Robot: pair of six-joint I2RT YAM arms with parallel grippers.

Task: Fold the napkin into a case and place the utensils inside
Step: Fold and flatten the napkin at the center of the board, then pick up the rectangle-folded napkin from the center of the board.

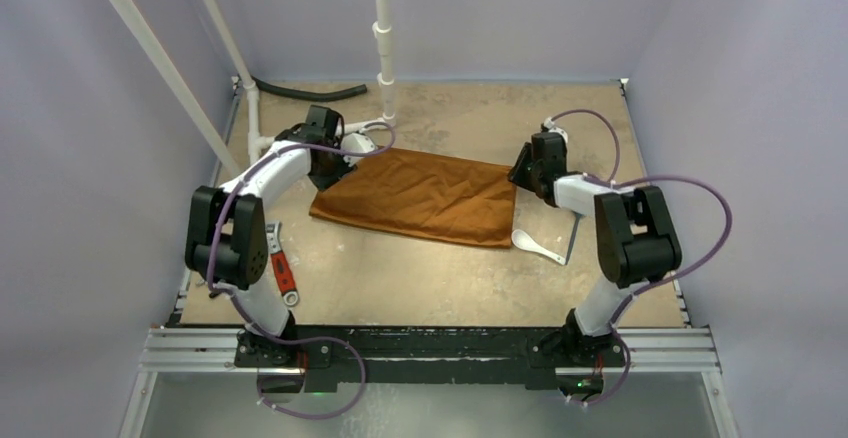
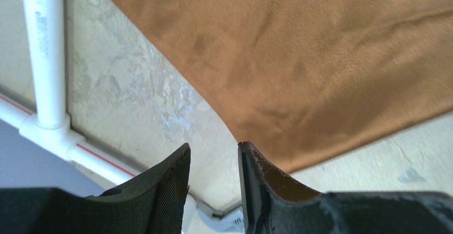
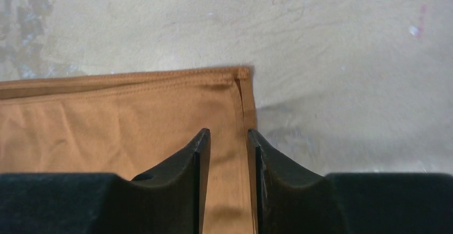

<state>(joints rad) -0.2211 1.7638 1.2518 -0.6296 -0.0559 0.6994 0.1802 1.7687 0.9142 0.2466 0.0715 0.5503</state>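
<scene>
The rust-orange napkin [image 1: 425,196] lies flat on the table as a folded, creased rectangle. My left gripper [image 1: 333,170] hangs at its near left corner; in the left wrist view this gripper [image 2: 213,148] is open, with bare table between the fingers and the napkin [image 2: 320,57] just beyond the right finger. My right gripper [image 1: 521,172] is over the far right corner. In the right wrist view it [image 3: 228,133] is open above the napkin's [image 3: 117,116] hemmed right edge, the cloth lying flat below the gap. The white spoon [image 1: 530,245] and a thin grey utensil [image 1: 572,236] lie right of the napkin.
A red-handled tool [image 1: 283,272] lies near the left arm's base. A white pipe frame [image 1: 383,38] stands at the back, with its joint [image 2: 51,124] close to the left gripper. A black hose [image 1: 305,93] runs along the back wall. Lilac walls enclose the table.
</scene>
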